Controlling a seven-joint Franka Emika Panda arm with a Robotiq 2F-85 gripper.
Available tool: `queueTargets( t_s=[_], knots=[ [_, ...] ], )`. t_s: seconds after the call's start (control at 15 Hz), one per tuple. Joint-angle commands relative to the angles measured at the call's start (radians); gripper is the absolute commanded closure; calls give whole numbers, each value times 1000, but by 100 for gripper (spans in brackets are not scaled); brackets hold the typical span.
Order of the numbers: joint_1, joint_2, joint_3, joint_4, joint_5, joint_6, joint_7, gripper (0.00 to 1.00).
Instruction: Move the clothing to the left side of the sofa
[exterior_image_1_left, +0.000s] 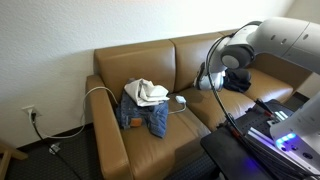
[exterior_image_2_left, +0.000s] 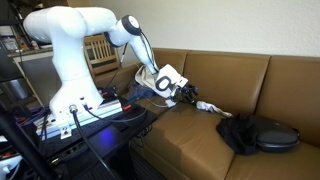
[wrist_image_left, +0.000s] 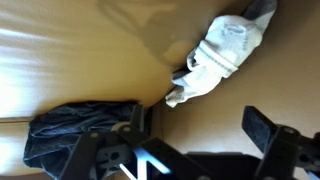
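Observation:
A white cloth (wrist_image_left: 225, 55) lies crumpled on the brown sofa seat (wrist_image_left: 90, 50), just ahead of my gripper (wrist_image_left: 200, 135). The gripper is open and empty, with bare seat between its fingers. A dark garment (wrist_image_left: 80, 135) lies beside the gripper. In both exterior views the gripper (exterior_image_2_left: 185, 90) (exterior_image_1_left: 210, 80) hovers low over the seat, next to the white cloth (exterior_image_2_left: 207, 105) and near the dark garment (exterior_image_2_left: 255, 133) (exterior_image_1_left: 237, 82). A pile of blue jeans (exterior_image_1_left: 145, 117) with a white garment (exterior_image_1_left: 148, 92) on top sits on the other seat cushion.
A white cable (exterior_image_1_left: 100, 90) runs from a wall outlet (exterior_image_1_left: 30, 113) over the armrest to the jeans pile. A black stand with cables and lit electronics (exterior_image_1_left: 270, 130) stands in front of the sofa. The robot base (exterior_image_2_left: 75, 90) stands on the black stand.

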Motion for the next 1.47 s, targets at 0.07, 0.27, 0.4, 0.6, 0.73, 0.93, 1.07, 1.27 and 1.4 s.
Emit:
queueTargets(
  t_s=[0.07,0.27,0.4,0.6,0.73,0.93,1.07,1.27,1.4],
  knots=[
    [-98,0,56,75,-89,-144,-32,0],
    [-302,-54,203,182,-203,-176,-141,0],
    [-429,-81,285,252,-290,-232,-172,0],
    [-644,-78,471,379,-395,-310,-305,0],
    [-718,-55,533,424,-463,-436,-318,0],
    [-698,-59,498,405,-450,-408,-298,0],
    [-703,-54,517,404,-456,-398,-314,0],
    [-663,-35,467,406,-454,-406,-274,0],
    [-653,-20,458,416,-456,-416,-272,0]
  ],
)
